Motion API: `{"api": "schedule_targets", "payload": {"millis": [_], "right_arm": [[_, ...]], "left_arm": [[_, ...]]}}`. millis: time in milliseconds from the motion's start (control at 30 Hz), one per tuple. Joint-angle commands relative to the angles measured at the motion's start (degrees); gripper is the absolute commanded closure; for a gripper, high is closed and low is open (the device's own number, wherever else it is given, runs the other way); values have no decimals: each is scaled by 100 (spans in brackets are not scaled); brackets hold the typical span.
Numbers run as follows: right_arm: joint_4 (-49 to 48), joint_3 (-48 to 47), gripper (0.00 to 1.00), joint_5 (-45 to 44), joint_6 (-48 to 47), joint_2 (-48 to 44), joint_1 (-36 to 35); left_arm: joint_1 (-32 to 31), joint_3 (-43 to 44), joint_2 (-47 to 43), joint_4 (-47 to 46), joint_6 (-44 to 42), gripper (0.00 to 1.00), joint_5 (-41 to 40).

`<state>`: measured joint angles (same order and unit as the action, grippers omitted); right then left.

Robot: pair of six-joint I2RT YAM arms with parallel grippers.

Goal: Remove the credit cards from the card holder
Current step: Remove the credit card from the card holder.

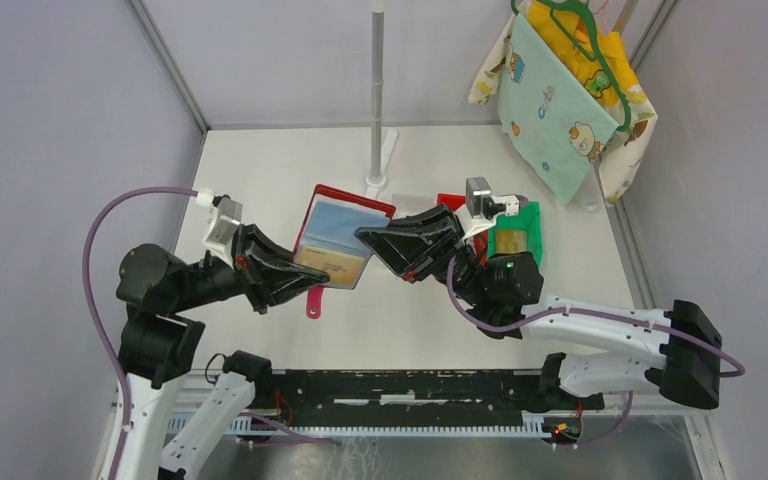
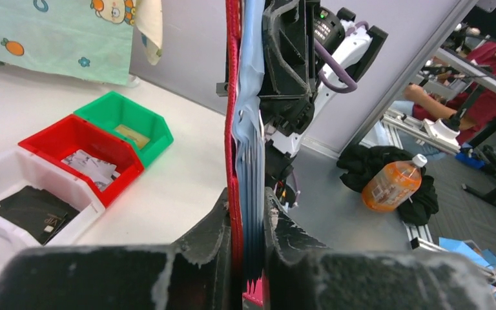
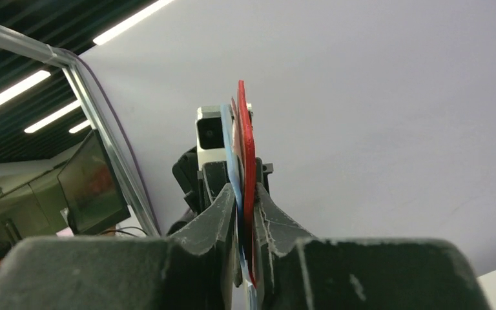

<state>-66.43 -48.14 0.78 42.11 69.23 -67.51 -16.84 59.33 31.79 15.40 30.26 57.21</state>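
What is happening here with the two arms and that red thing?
The robot holds the open red card holder in the air above the table. The left gripper clamps its lower edge, the right gripper its right edge. A tan credit card sits inside one of its pockets.

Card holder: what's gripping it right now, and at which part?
The card holder is held by both arms: the left gripper pinches its near edge, the right gripper its right edge, jaws shut over the cover and the credit card.
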Motion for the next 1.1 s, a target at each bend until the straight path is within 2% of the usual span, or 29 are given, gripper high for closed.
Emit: {"api": "schedule_targets", "payload": {"millis": [0,67,167,267,333,400,500,600,833,900,933,967,1033,1067], "right_arm": [[712,-152,72,423,-594,-353,57],[1969,-538,53,871,-1232,-527,176],[4142,-1499,42,1399,-2381,-543,272],[6172,-2615,46,1694,-3376,-228,282],[7230,-3205,51,1634,-3840,-2,282],[7760,-3522,56,1716,-4105,144,278],[8109,-3737,58,1972,-4363,227,282],[8305,-3880,55,1985,-4523,233,282],[8354,-3949,76,2068,-4614,187,284],[8372,-3949,86,2080,-4612,202,282],[8341,-3942,91,2100,-4580,208,282],[8220,-3919,99,2094,-4496,207,282],[7742,-3732,100,2154,-4237,134,282],[7388,-3546,100,2148,-3992,67,282]], "left_arm": [[-3,702,330,1273,-1592,98,198],[-4,1085,547,2194,-2634,98,323],[1,1607,913,3630,-4206,98,366],[0,2039,1263,4804,-5411,98,391],[6,2216,1420,5197,-5757,97,381],[0,2351,1512,5368,-5914,97,368],[-1,2511,1567,5478,-6031,97,338],[2,2675,1662,5646,-6156,97,263],[-1,2717,1824,5987,-6552,96,78],[-1,2754,1866,6090,-6677,92,15],[4,2759,1878,6117,-6716,88,-27],[-5,2750,1895,6116,-6736,80,-49],[-2,2686,1893,6068,-6728,48,-51],[-1,2635,1860,5978,-6651,37,-19]]}}
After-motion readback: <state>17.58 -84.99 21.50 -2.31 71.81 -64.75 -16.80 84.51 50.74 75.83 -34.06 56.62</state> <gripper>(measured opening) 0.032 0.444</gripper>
